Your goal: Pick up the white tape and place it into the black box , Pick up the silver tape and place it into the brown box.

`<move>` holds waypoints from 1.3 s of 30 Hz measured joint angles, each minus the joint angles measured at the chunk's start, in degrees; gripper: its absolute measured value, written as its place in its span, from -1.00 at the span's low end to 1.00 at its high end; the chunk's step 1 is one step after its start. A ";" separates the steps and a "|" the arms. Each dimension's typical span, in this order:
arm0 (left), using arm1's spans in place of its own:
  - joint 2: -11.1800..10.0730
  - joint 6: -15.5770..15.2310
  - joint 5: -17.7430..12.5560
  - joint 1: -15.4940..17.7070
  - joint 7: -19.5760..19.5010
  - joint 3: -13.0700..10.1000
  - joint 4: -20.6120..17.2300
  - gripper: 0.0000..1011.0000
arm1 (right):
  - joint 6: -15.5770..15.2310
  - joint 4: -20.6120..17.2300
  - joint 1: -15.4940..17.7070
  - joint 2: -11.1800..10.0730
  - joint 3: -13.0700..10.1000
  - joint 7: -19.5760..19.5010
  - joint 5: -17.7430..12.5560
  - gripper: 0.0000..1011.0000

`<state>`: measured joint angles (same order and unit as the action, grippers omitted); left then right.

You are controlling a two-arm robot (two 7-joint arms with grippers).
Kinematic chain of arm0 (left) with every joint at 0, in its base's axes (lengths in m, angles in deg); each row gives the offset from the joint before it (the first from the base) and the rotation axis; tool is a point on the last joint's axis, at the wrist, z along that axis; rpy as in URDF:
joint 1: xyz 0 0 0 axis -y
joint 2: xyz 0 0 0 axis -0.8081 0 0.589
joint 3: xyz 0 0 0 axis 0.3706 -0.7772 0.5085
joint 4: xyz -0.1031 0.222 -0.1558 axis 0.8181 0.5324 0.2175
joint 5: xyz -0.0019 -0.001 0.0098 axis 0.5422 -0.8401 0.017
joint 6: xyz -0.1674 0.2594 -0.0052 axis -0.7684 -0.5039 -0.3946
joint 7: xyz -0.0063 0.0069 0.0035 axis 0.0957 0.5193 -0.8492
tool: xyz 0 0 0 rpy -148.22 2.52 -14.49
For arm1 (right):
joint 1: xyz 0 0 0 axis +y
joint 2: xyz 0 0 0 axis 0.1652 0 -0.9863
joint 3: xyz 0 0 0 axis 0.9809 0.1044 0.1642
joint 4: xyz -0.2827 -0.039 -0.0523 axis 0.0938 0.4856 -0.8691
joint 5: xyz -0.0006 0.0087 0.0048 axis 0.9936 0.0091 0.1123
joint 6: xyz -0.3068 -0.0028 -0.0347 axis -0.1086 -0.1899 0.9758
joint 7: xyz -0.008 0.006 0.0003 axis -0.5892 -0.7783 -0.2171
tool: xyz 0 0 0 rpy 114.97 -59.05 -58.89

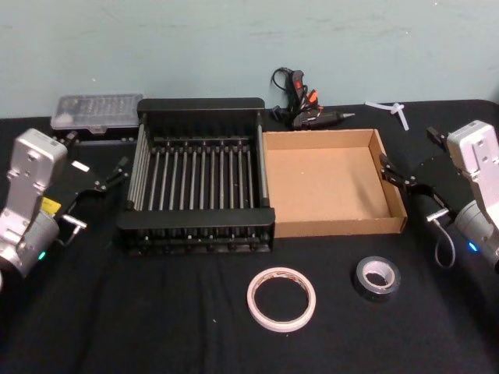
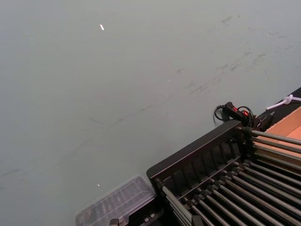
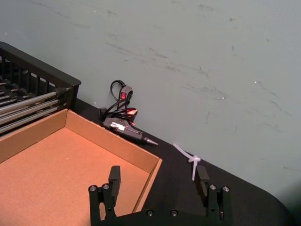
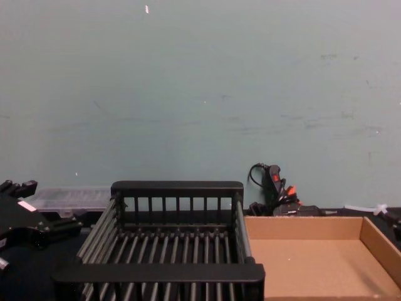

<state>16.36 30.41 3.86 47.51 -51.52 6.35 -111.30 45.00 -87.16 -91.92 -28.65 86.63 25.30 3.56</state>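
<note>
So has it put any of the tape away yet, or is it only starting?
Only starting. Nothing looks done: the black box and the brown box hold no tape. The white tape and the silver tape lie on the table in front of the boxes. Nothing is in hand: the left gripper sits beside the black box, and the right gripper, open, sits beside the brown box. Both moves remain.

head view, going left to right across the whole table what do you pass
left gripper → black box → white tape → brown box → silver tape → right gripper
</note>
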 joint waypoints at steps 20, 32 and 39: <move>0.00 0.00 0.00 0.00 0.00 0.00 0.00 0.98 | 0.00 0.00 0.00 0.00 0.00 0.00 0.00 0.98; 0.00 0.00 0.00 0.00 0.00 0.00 0.00 0.98 | 0.01 0.00 0.01 0.03 -0.05 0.04 0.00 0.98; 0.00 0.00 0.00 0.00 0.00 0.00 0.00 0.98 | 0.11 -0.08 0.58 0.94 -1.54 1.17 -1.18 0.98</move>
<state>16.36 30.41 3.87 47.52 -51.52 6.35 -111.30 45.11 -87.24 -91.34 -27.72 85.09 26.47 2.38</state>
